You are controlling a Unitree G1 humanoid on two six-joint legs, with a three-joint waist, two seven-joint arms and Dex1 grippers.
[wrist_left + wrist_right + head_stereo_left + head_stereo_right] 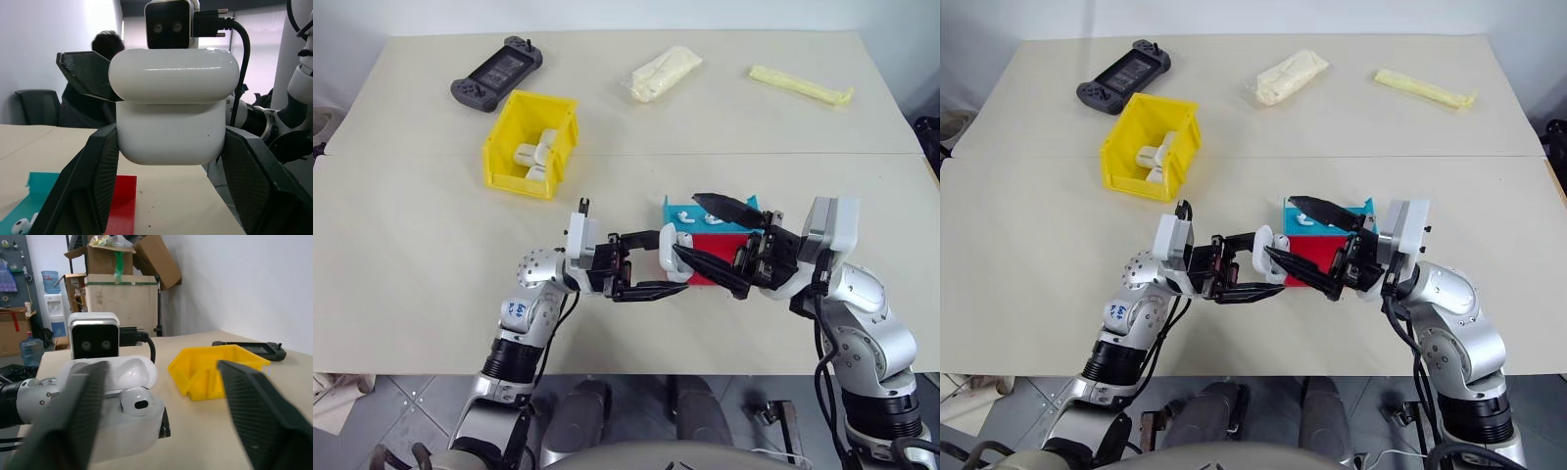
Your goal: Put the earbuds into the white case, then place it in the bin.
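Left gripper [644, 264] clamps white case [672, 251] | right gripper [710, 239] spread, facing

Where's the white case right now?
In the head views, the white case sits clamped in the left tool above the table's near middle, just left of the red tray, facing the open right tool.

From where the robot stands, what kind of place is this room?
Probably a lab or workshop storeroom, not a home. Stacked cardboard boxes, a water dispenser and a pegboard with tools stand behind the table.
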